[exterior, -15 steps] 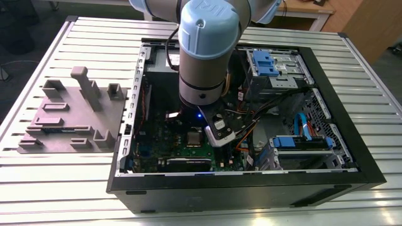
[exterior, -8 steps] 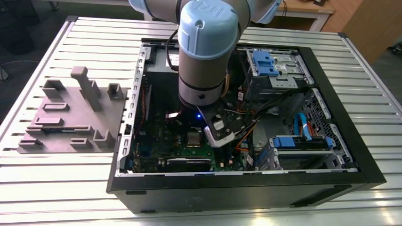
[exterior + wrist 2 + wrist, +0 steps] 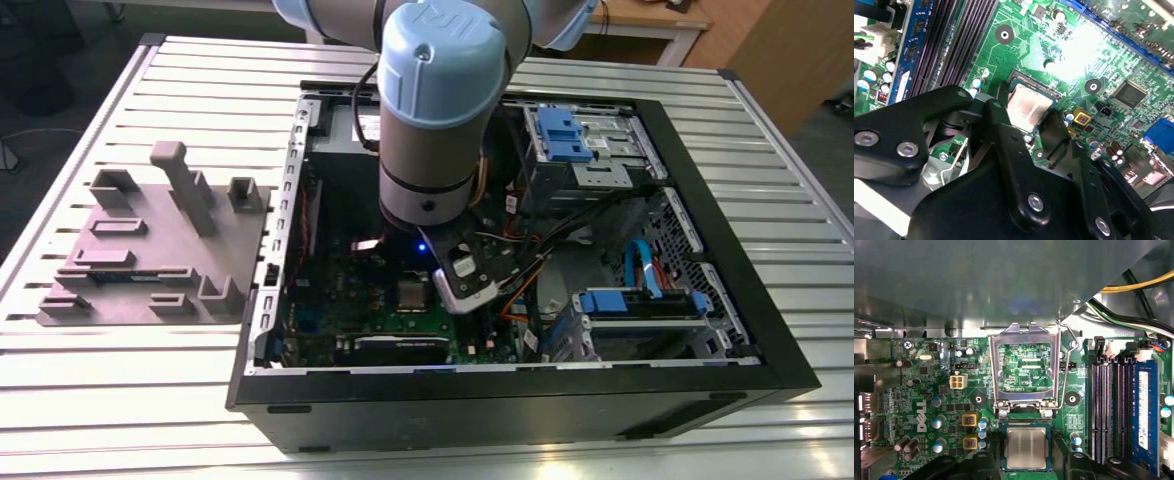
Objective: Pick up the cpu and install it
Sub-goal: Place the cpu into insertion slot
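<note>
cpu (image 3: pixel 1025 447) lies flat in socket (image 3: pixel 1026 425), judged placed; claw (image 3: pixel 1027 462) closed, fingers either side, still holding it; load frame (image 3: pixel 1024 335) up, not clamped.

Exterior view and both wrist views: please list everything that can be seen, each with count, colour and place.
table: one, pale slatted metal, under everything.
computer case: one, black, open, on the table.
fixture plate: one, grey, on the table at the exterior view's left of the case.
motherboard: one, green, inside the computer case.
socket frame: one, bare metal, flipped open on the motherboard.
cpu: one, silver top, beside the open socket frame.
drive latches: two, blue, inside the case toward the exterior view's right.
robot arm: one, grey with pale blue caps, reaching into the case.
gripper: one, black, over the cpu.
</note>
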`<state>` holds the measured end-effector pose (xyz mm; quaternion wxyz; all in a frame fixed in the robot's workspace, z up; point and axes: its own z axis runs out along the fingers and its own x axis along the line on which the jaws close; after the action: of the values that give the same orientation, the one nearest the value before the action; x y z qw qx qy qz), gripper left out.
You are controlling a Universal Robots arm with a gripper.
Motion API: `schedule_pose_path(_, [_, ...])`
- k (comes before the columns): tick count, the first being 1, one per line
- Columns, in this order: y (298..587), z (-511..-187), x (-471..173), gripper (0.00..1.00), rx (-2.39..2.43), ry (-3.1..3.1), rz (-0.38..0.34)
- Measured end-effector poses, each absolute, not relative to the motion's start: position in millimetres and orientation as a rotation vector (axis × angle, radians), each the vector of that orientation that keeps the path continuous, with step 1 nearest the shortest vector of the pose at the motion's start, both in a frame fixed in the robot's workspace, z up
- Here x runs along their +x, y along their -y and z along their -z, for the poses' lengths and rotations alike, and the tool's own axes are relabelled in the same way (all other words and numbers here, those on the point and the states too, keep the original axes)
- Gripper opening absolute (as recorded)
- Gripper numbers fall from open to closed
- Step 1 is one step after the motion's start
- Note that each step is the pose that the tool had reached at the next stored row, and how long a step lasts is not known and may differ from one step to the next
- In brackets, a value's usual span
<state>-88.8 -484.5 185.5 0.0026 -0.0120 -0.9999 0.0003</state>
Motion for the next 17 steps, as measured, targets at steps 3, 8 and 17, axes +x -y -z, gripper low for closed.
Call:
schedule_pose_path(3, [484.5, -185.5, -88.8, 0.54, -0.038, 3.136, -0.001])
schedule_pose_path(8, [484.4, -189.1, -88.6, 0.54, -0.037, 3.136, -0.001])
schedule_pose_path(17, [484.5, -191.4, -88.7, 0.54, -0.037, 3.136, -0.001])
